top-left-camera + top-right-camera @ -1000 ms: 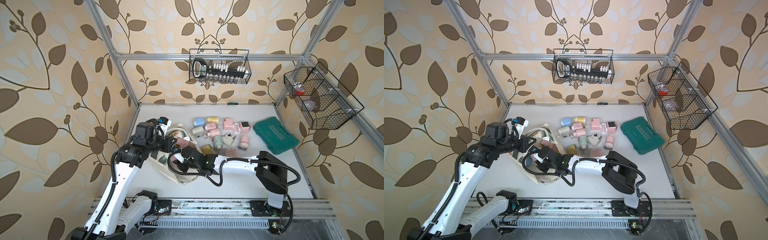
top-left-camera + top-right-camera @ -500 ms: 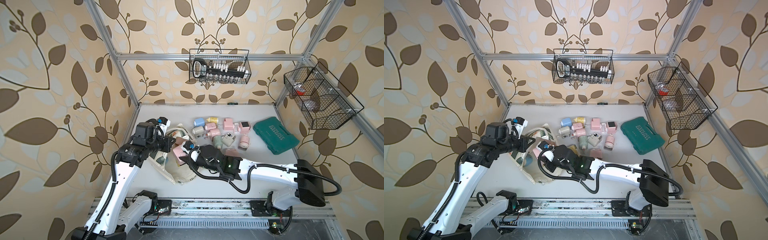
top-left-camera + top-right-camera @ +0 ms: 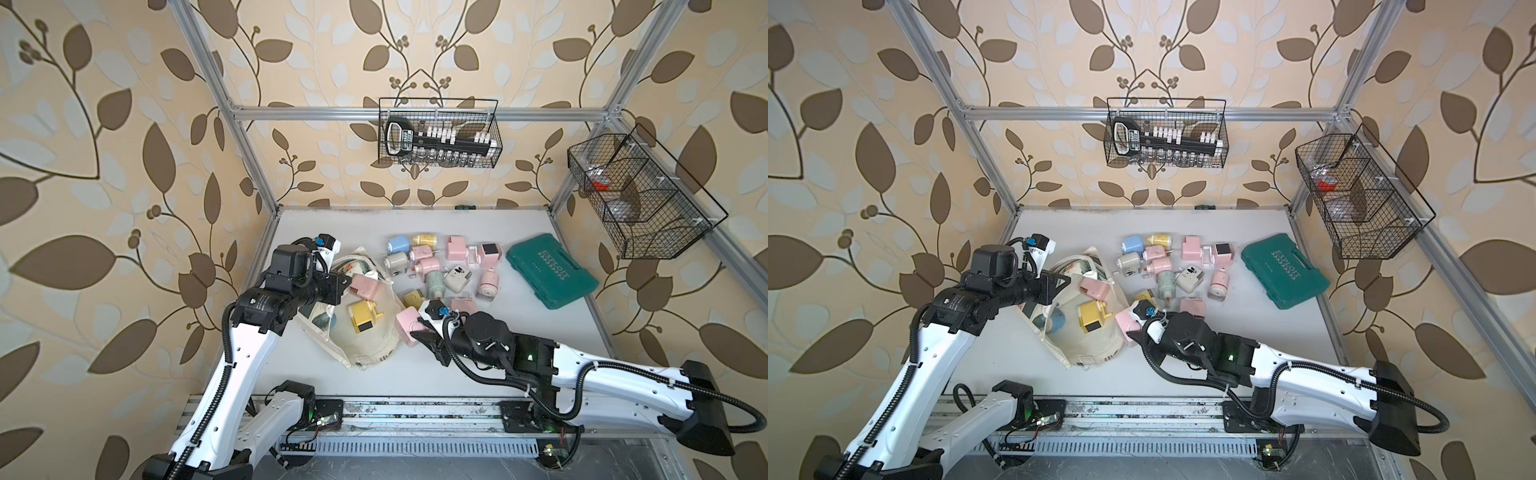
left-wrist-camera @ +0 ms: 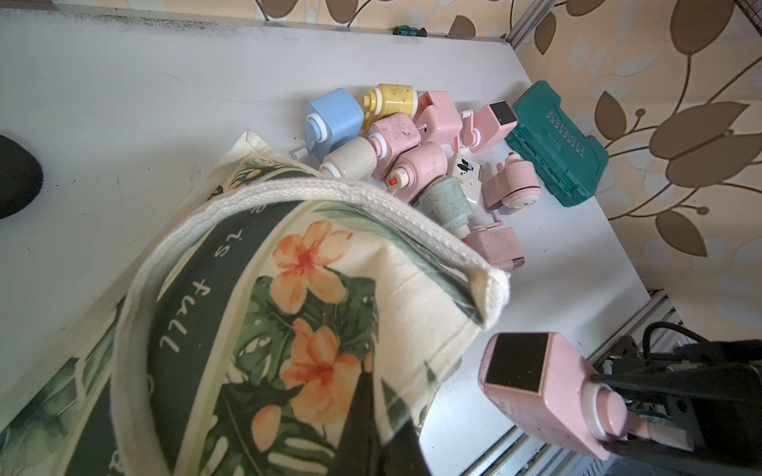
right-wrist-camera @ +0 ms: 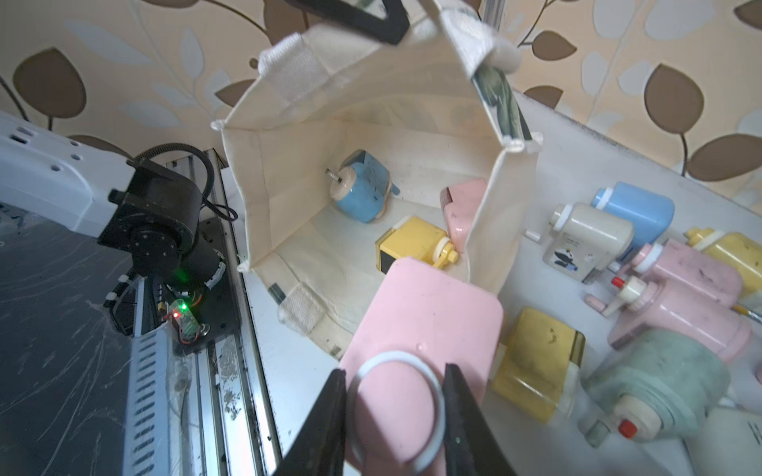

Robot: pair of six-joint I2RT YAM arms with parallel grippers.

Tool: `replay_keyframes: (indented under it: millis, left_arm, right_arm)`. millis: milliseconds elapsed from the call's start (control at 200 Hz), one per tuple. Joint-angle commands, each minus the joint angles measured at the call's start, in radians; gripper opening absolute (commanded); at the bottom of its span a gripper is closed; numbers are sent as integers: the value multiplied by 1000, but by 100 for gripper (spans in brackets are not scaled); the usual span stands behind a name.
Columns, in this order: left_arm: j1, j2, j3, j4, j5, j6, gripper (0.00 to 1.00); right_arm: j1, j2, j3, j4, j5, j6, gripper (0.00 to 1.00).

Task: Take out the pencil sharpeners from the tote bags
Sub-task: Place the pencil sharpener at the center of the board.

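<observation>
In both top views the tote bag (image 3: 365, 328) lies slumped on the white table (image 3: 478, 374) with its mouth held up by the left gripper (image 3: 338, 286), whose fingers are pinched tight on the cream rim; a yellow sharpener (image 3: 362, 316) and a pink sharpener (image 3: 365, 286) sit in the bag's opening. Just beside the bag, the right gripper (image 3: 415, 330) is clamped on a held pink sharpener (image 3: 406, 324), though its fingertips are hidden under the arm there. Beyond the bag lies the loose pile of sharpeners (image 3: 436, 266), with the teal case (image 3: 550, 270) on the pile's far side from the bag. In the left wrist view, one dark finger (image 4: 363, 420) presses against the flowered cloth (image 4: 309, 288); its partner shows right beside it. In the right wrist view, the two black fingers (image 5: 330, 412) squeeze the white ring (image 5: 398, 395) on the pink body, and a blue sharpener (image 5: 361, 185) rests deep inside the bag, half shadowed.
</observation>
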Motion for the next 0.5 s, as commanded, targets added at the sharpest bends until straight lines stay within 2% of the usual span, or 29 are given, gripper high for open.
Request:
replay_keyframes:
  millis: [0,260,495]
  left_arm:
    - [4,-16,0,14,-21,9,0]
    - [4,-18,11,4,-31,14,0]
    - [4,-20,7,6,-28,13,0]
  right_arm:
    - [3,-36,-27,-75,43,69,27]
    - [3,-59,-79,-156,105,171,27]
    - [-10,82,-104,-128,214,193,27]
